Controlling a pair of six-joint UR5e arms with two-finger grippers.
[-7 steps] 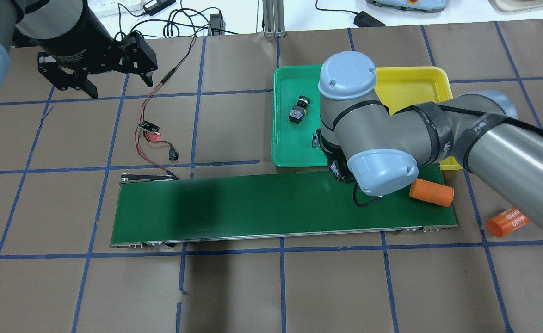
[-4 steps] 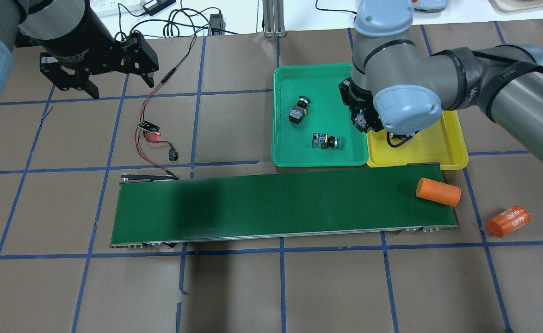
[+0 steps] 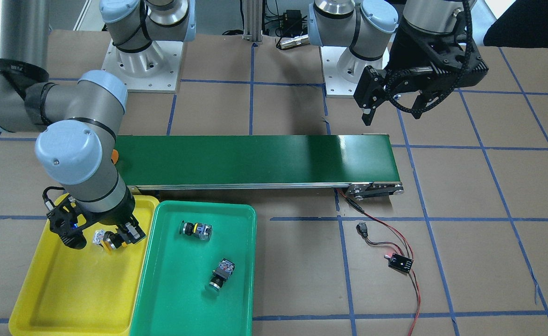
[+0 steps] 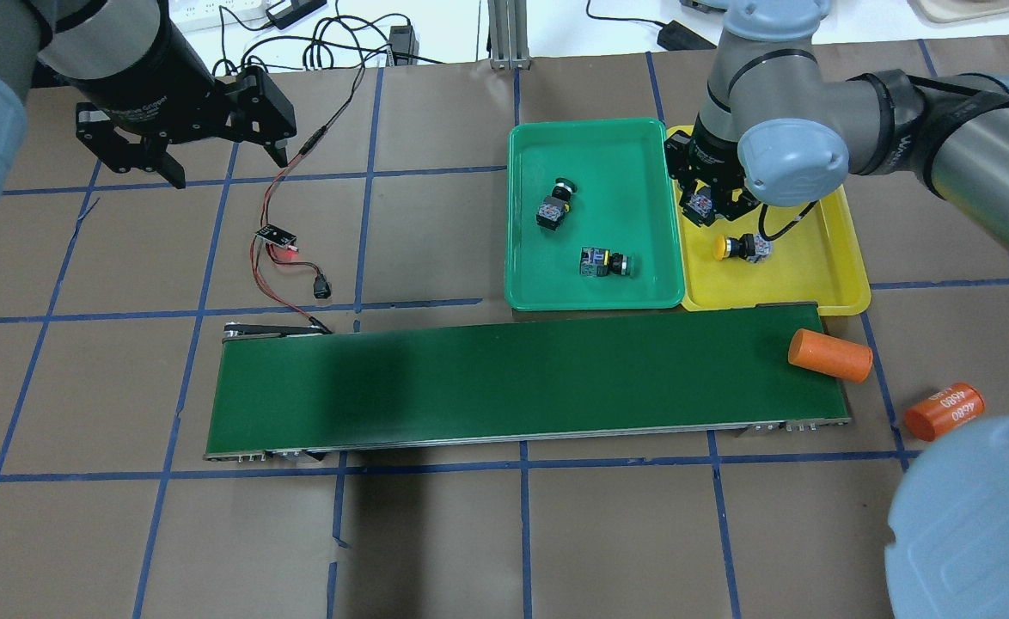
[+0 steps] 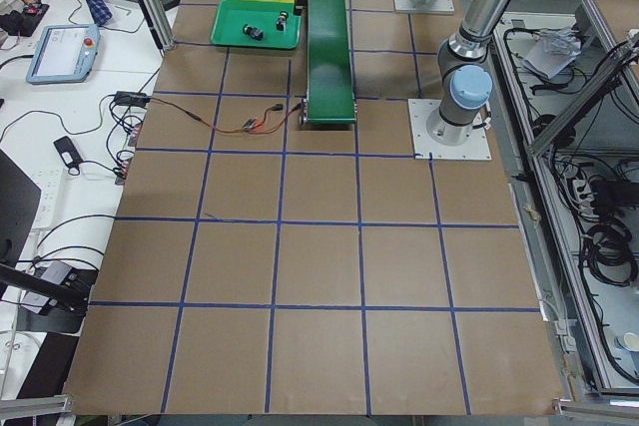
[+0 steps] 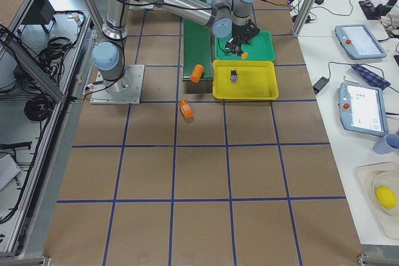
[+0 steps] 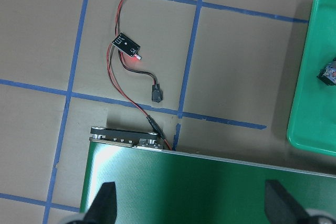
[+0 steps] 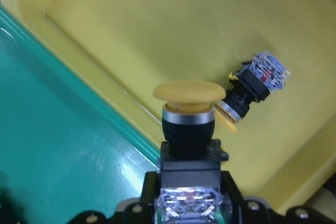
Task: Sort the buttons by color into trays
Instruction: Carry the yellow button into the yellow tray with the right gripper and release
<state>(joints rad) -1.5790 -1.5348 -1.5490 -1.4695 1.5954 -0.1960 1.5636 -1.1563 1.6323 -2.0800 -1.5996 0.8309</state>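
Seen from above the robot's shoulders, a brown table marked with blue tape lines. At far left the left gripper (image 4: 231, 170) hangs above the table, its two black fingers spread apart and holding nothing. Just right of it, a small circuit board (image 4: 275, 235) with a red light lies on red and black wires. These run to the left end of a long dark-green conveyor belt (image 4: 522, 378) across the middle. Beyond the belt's right half sits the green tray (image 4: 595, 137), with two green buttons lying on their sides in it, one (image 4: 554, 206) near the centre, the other (image 4: 605, 261) nearer the belt. Touching its right side is the yellow tray (image 4: 814, 266). Over that tray's left part the right gripper (image 4: 711, 206) is clamped on the contact block of a yellow button (image 8: 189, 124), cap pointing away from the wrist. A second yellow button (image 4: 741, 248) lies on its side on the tray floor just beside it. One orange cylinder (image 4: 829, 355) lies on the belt's right end, another (image 4: 943, 411) on the table further right
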